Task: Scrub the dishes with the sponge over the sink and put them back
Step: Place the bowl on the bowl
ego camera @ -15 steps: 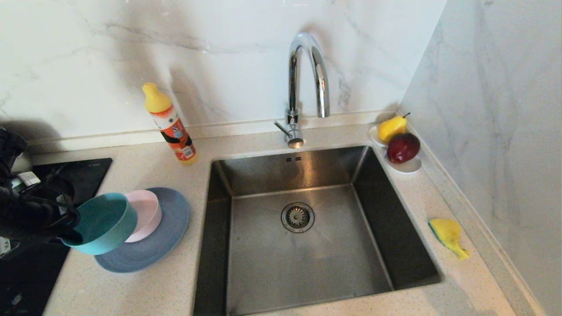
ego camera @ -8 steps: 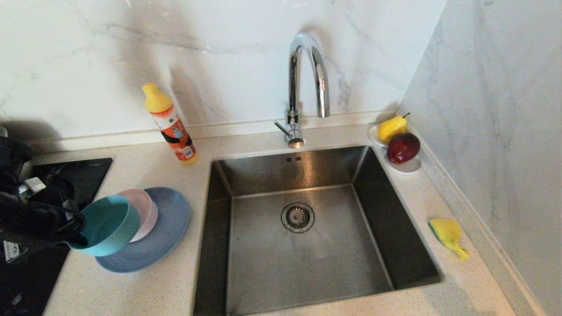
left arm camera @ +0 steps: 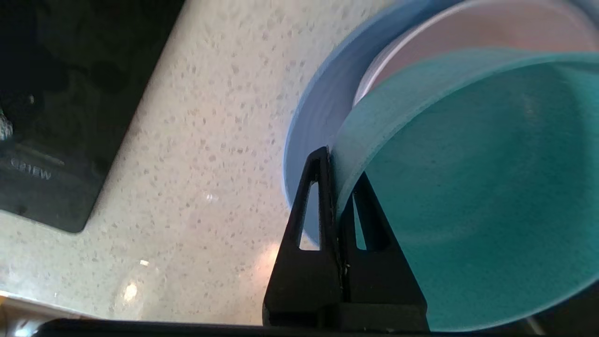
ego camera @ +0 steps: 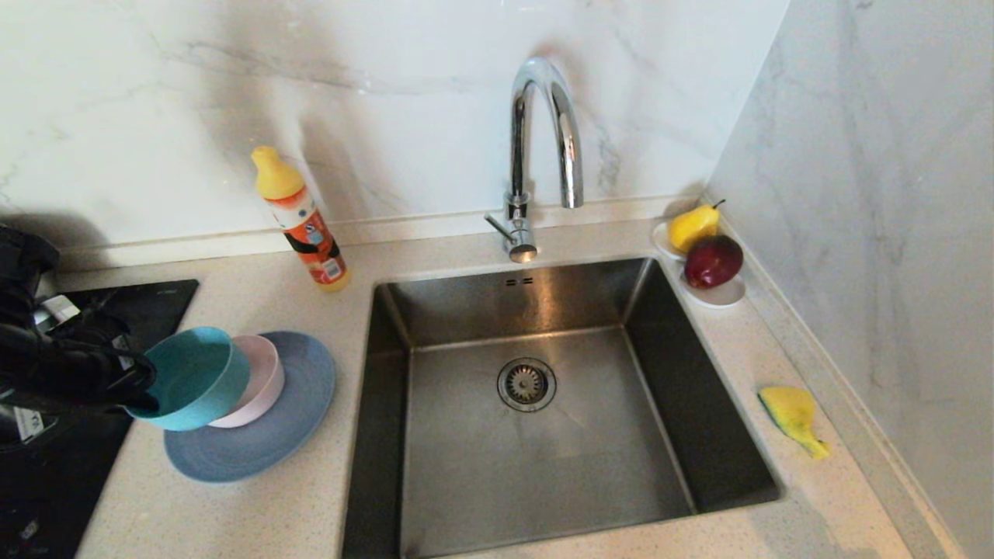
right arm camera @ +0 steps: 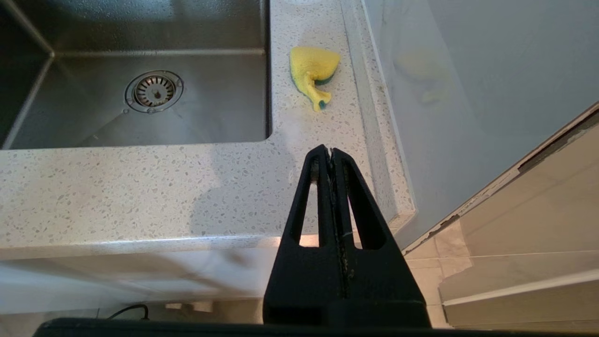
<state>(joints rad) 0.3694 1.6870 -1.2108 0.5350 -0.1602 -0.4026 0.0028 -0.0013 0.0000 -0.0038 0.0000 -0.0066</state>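
While our left arm reaches in low from the left edge over the black hob (ego camera: 93,299), its gripper (ego camera: 144,388) has its jaws clamped on the near rim of the teal bowl (ego camera: 190,376), which tilts on its side, mouth toward the arm, against the pink bowl (ego camera: 260,380) on the plate (ego camera: 287,419). We keep our right gripper (right arm camera: 331,154) parked above the counter's front edge, jaws pressed together on nothing. Our sponge (ego camera: 792,415) lies on the counter (ego camera: 256,295) right of the sink (ego camera: 536,435), near the wall.
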